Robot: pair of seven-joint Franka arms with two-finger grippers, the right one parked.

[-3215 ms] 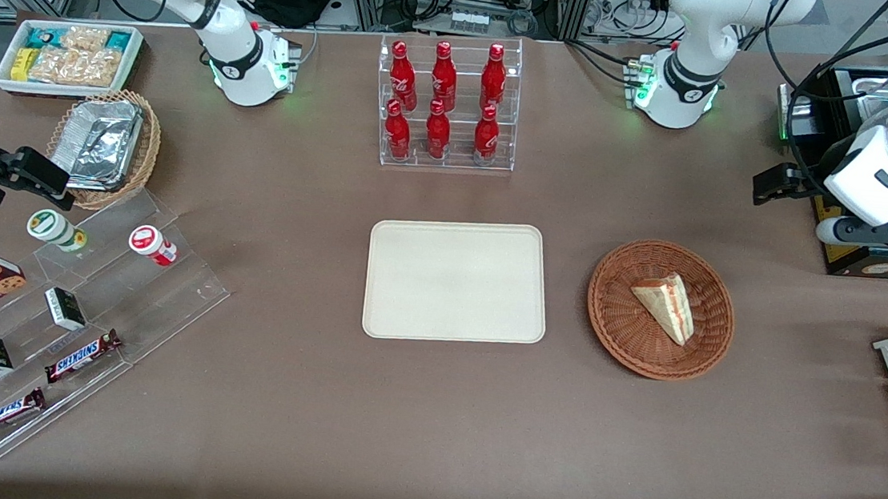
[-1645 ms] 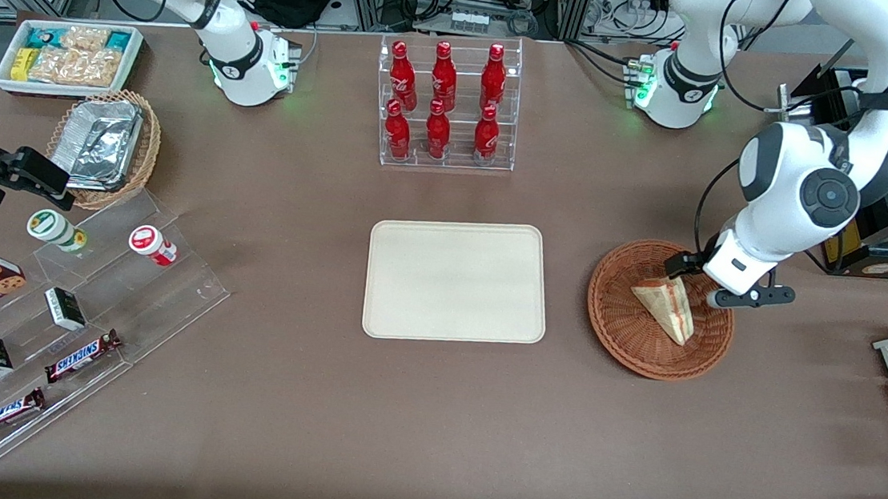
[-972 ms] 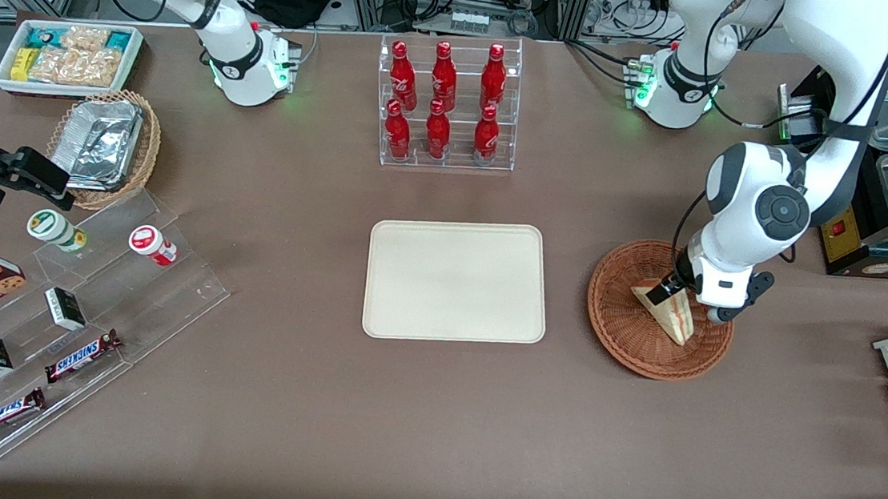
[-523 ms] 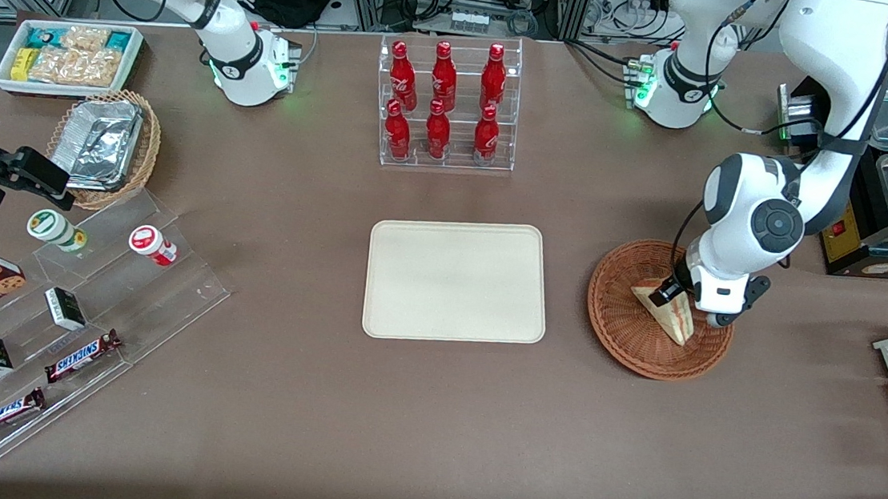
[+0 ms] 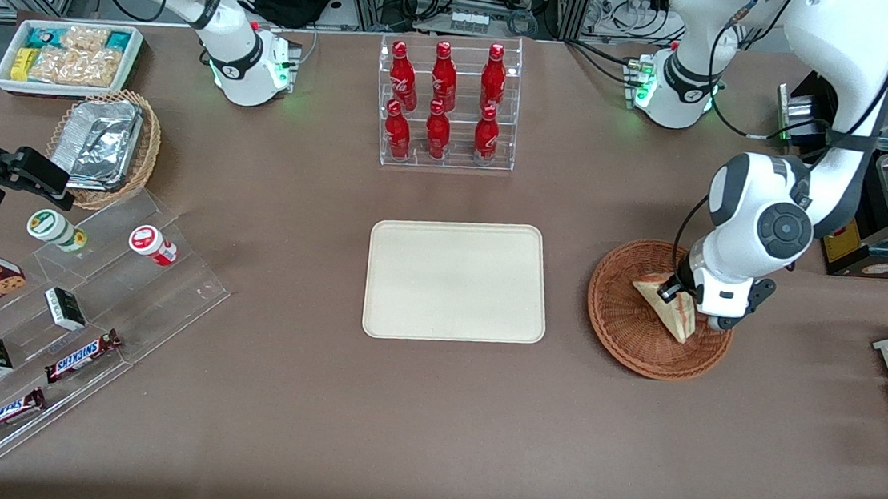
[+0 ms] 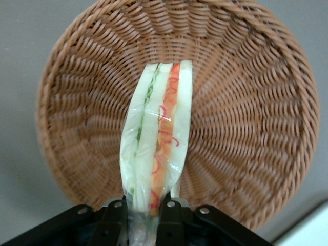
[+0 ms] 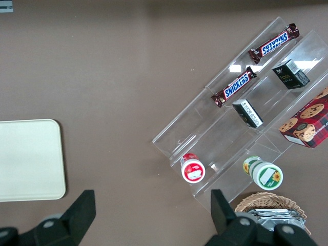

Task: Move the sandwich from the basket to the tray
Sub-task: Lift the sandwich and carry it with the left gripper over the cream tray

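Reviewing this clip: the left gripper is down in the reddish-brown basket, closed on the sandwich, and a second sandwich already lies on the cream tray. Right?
Not quite. The tray holds nothing, as the front view shows. The rest stands: the left gripper is down in the basket, shut on the sandwich, which the left wrist view shows pinched between its fingers.

A brown worktop point(image 5: 302, 398) carries everything. The cream tray point(image 5: 456, 281) lies near its middle, with the reddish-brown basket point(image 5: 629, 338) beside it toward the working arm's end; the gripper point(image 5: 679, 296) hangs over that basket. A clear rack of red bottles point(image 5: 444, 105) stands farther from the front camera than the tray. Toward the parked arm's end sit a stepped clear display stand point(image 5: 85, 314), a tan wicker basket of foil trays point(image 5: 106, 146) and a white bin of snack packets point(image 5: 68, 57). Both arm bases point(image 5: 254, 72) rest on the worktop.
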